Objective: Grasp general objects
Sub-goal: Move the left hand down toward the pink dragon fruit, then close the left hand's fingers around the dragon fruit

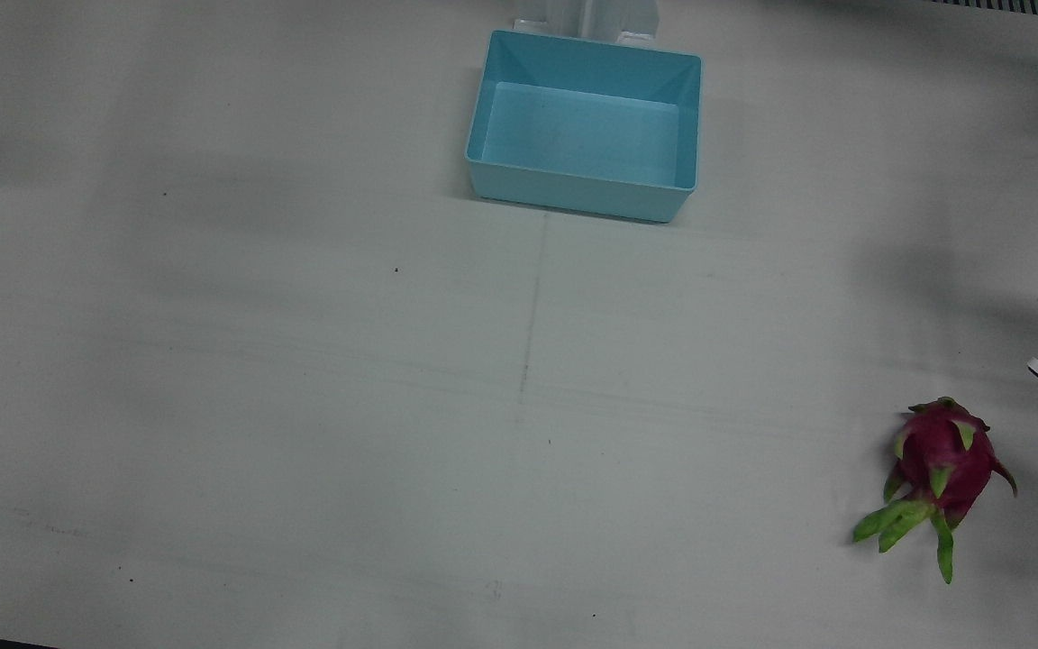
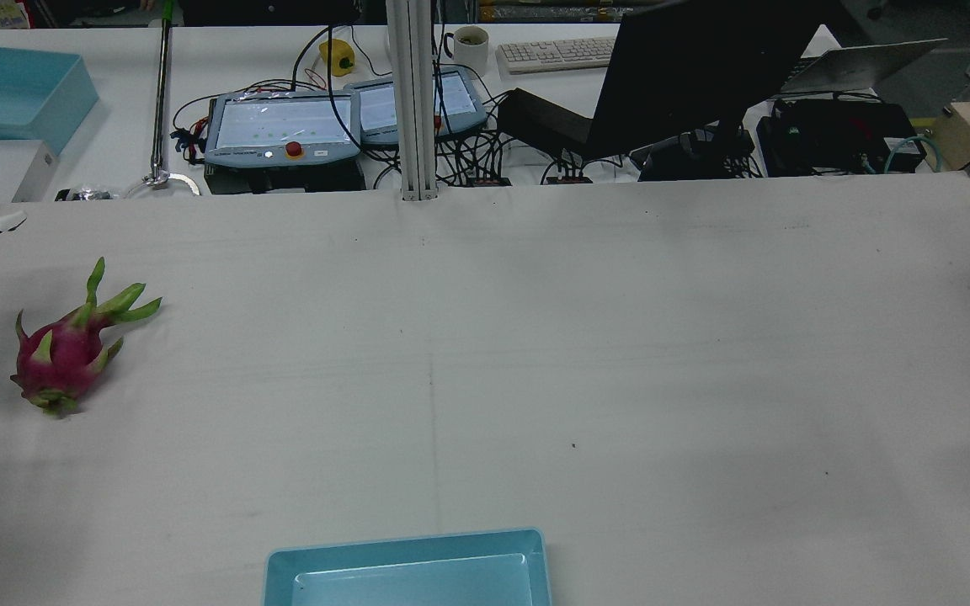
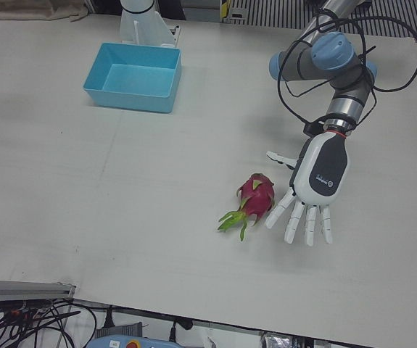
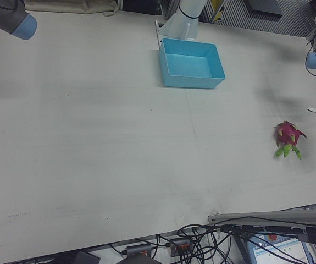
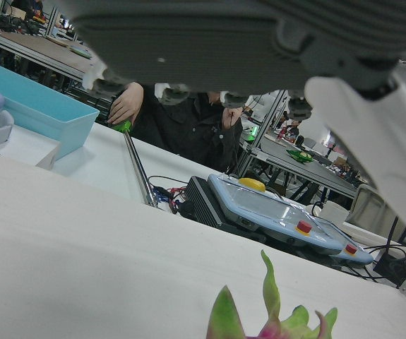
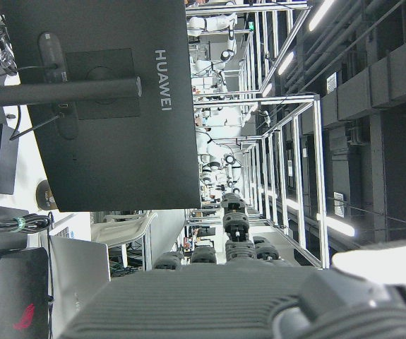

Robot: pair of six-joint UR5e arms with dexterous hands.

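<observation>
Lying on its side on the white table point(image 1: 303, 406), the dragon fruit point(image 3: 255, 197) sits near the edge on the robot's left half, its green leafy tips pointing toward the operators' side. In the left-front view the left hand point(image 3: 315, 181) hangs just beside the fruit, palm-back up, fingers point(image 3: 309, 223) spread wide and holding nothing; one fingertip comes close to the fruit's red skin, though contact cannot be confirmed. The left arm's blue-capped elbow point(image 3: 324, 58) loops above it with a black cable.

The blue bin point(image 1: 584, 126) stands empty at the robot's side of the table, centred between the arms and well apart from the fruit.

From the left hand view, only the fruit's green tips point(image 5: 270, 314) and a bit of its pink-red skin show at the bottom edge, with a teach pendant point(image 5: 287, 219) and a person in dark clothing point(image 5: 188, 123) beyond the table.

The right hand shows as a dark ribbed palm point(image 6: 210, 300), fingertips and thumb in its own camera, facing a Huawei monitor point(image 6: 111, 106); whether its fingers are spread or curled cannot be told.
</observation>
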